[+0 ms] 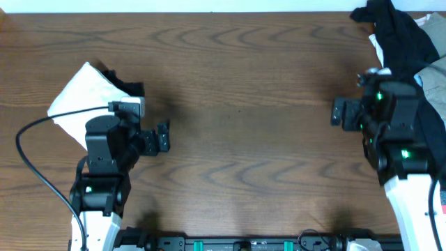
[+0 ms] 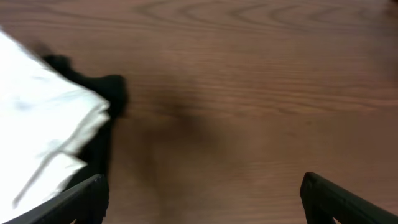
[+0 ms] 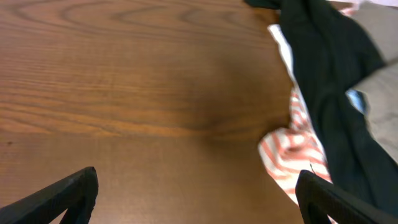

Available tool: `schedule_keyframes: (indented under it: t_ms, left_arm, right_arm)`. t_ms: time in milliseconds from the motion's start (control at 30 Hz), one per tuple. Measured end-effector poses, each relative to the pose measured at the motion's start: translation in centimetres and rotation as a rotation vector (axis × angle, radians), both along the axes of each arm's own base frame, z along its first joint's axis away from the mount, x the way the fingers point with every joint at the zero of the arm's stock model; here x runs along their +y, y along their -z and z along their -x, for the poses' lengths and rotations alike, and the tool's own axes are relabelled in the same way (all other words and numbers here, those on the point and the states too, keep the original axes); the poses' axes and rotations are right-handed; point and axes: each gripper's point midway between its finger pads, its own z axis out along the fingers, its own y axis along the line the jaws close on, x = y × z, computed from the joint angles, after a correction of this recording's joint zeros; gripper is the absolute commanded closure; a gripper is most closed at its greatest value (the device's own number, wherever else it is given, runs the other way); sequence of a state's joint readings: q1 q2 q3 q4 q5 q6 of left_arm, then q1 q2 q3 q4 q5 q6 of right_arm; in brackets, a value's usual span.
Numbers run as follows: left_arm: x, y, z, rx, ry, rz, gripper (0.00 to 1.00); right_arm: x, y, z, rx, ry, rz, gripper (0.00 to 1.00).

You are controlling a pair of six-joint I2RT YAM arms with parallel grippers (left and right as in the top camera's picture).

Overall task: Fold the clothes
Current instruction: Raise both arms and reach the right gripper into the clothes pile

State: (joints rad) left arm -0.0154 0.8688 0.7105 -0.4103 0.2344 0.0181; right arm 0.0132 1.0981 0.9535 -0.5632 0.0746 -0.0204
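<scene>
Of the clothes, a pale grey-green cloth (image 1: 437, 73) shows at the table's right edge, mostly buried under a black garment (image 1: 401, 35); in the right wrist view the same pale cloth (image 3: 380, 28) peeks out beyond it. My right gripper (image 1: 337, 111) hovers just left of that pile, open and empty over bare wood (image 3: 198, 182), its right finger near a pink-and-white striped piece (image 3: 291, 149). Over on the left side, my left gripper (image 1: 163, 137) is also open and empty (image 2: 202, 186).
A white folded bundle (image 1: 80, 97) lies at the left with a dark cloth (image 1: 130, 88) under its right side; both show in the left wrist view, bundle (image 2: 37, 124) and dark cloth (image 2: 113, 93). The wooden table (image 1: 244, 104) stretches between the arms.
</scene>
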Motion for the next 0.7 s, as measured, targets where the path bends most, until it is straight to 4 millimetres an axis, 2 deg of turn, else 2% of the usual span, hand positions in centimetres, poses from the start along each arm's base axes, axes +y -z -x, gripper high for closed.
schedule_keyframes:
  t_ms: [100,200,300,400,533,567,700]
  left_arm:
    - [-0.8,0.1,-0.2,0.013,0.022,0.044,0.02]
    - [-1.0,0.2,-0.2,0.023,0.027,0.06,0.02]
    - [-1.1,0.5,-0.2,0.037,0.028,0.073,0.02]
    - [-1.2,0.8,-0.3,0.046,0.031,0.08,0.02]
    - [-1.3,1.2,-0.4,0.062,0.031,0.08,0.02]
    - [-1.3,1.3,-0.4,0.065,0.031,0.08,0.02]
    - [-1.3,1.4,-0.4,0.069,0.032,0.082,0.02]
  right_arm:
    - [-0.2,-0.1,-2.2,-0.032,-0.002,0.008,0.01]
    - [-2.7,-0.3,-4.0,-0.053,0.075,0.047,0.01]
    - [-6.9,-0.2,-5.7,-0.036,0.191,0.085,0.01]
    - [-12.7,0.0,-8.1,-0.008,0.332,0.124,0.01]
    - [-18.8,1.3,-10.3,0.034,0.482,0.182,0.03]
    - [-20.1,1.9,-10.8,0.043,0.512,0.197,0.04]
    - [-22.9,4.1,-11.8,0.072,0.571,0.229,0.05]
